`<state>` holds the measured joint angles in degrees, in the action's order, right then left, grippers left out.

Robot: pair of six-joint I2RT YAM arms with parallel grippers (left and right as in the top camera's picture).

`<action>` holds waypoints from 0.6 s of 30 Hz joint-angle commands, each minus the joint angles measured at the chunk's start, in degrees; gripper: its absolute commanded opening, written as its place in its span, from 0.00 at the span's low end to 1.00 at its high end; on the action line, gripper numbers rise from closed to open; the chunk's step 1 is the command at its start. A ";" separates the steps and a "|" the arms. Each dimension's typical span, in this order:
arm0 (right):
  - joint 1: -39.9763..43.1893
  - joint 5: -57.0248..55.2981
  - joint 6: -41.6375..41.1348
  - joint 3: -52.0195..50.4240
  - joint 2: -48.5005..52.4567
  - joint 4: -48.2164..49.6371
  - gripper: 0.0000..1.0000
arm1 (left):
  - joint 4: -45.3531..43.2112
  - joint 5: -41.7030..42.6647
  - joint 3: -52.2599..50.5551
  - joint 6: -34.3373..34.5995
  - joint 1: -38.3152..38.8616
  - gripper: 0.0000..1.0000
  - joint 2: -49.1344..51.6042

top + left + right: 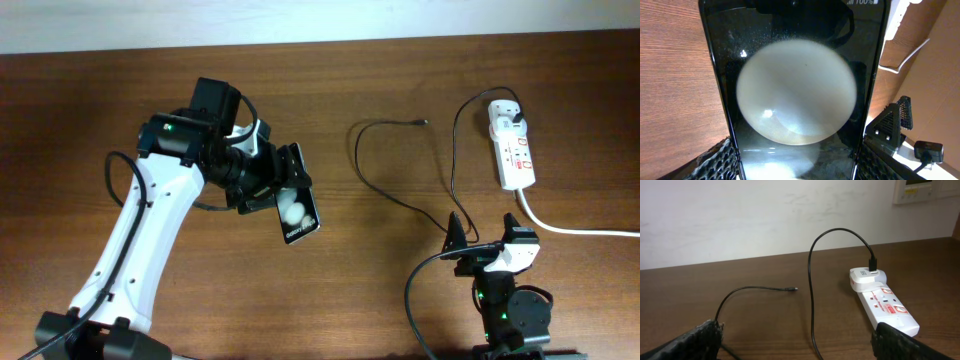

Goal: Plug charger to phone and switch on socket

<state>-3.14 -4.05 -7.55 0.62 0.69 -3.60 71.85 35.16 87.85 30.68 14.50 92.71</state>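
Observation:
My left gripper (283, 190) is shut on the black phone (297, 216) and holds it tilted above the table's middle left. In the left wrist view the phone (795, 95) fills the frame between my fingers, with a round white shape on its screen. The charger's thin black cable (400, 195) loops across the table; its connector tip (423, 122) lies free at the back. Its white adapter (506, 116) sits in the white socket strip (516, 152) at the far right. My right gripper (480, 245) is open and empty, near the front. The tip (795, 288), adapter (865, 277) and strip (887, 309) show in the right wrist view.
The strip's thick white cord (580, 230) runs off the right edge. A white wall (765, 215) stands behind the table. The cable passes near my right gripper's left finger (695, 342).

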 commanded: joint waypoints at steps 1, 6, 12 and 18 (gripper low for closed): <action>0.15 11.80 -12.63 -0.31 -0.33 -0.33 0.99 | -0.55 1.29 0.37 -0.70 -0.02 0.55 -0.13; 0.15 41.90 -37.55 -0.31 -0.24 1.64 0.99 | -0.68 -0.15 0.37 -0.72 -0.02 0.55 -0.13; 0.15 49.35 -39.10 -0.31 -0.24 2.99 0.99 | -3.72 -0.90 0.37 -0.70 -0.02 0.55 -0.11; 0.11 47.32 -41.38 5.60 0.83 -6.99 0.99 | -3.93 -0.85 0.37 0.24 -0.02 0.54 -0.09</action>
<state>-3.14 45.71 -48.42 1.87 0.86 -6.11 68.07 33.80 87.85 30.72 14.50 92.71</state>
